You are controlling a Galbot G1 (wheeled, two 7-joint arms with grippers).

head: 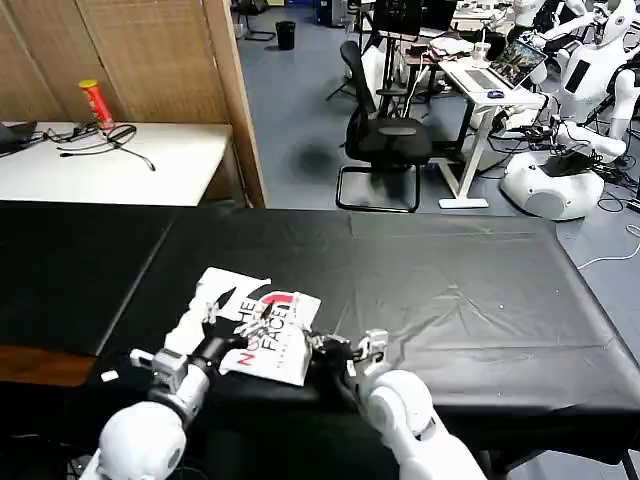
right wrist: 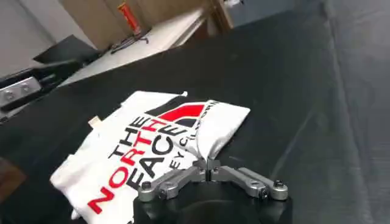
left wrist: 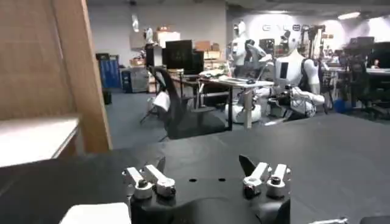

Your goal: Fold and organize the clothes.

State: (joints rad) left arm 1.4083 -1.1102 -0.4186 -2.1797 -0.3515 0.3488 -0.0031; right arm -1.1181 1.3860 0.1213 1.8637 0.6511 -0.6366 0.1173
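T-shirt (head: 255, 325): white, with black lettering and a red logo facing up, lying part-folded and rumpled on the black desk (head: 450, 290), near the front edge and a little to the robot's left of centre.

Right claw (right wrist: 208, 170) low at the shirt's right edge, tips pressed together on a raised ridge of cloth beside the lettering, pinching it up off the desk. In the head view, sitting just right of the shirt (head: 322, 345).

Left claw (left wrist: 206, 176) spread wide, holding nothing, raised above the desk top and facing out across bare black cloth, a corner of white fabric just beside it. In the head view, hovering over the shirt's left half (head: 222, 335).

Step in hand, by the look of it: drawing the right edge over toward the middle to narrow the bundle. To do it well: keep the pinch firm but lift only a little, so the layer below stays flat; carry the edge across in a straight line toward the left side; use the left claw to pin the far half down so the whole shirt does not slide on the smooth cover. Set the edge down square with the opposite side before letting go, then smooth out the creases.

Risk: pulling too high drags the shirt toward the front edge.
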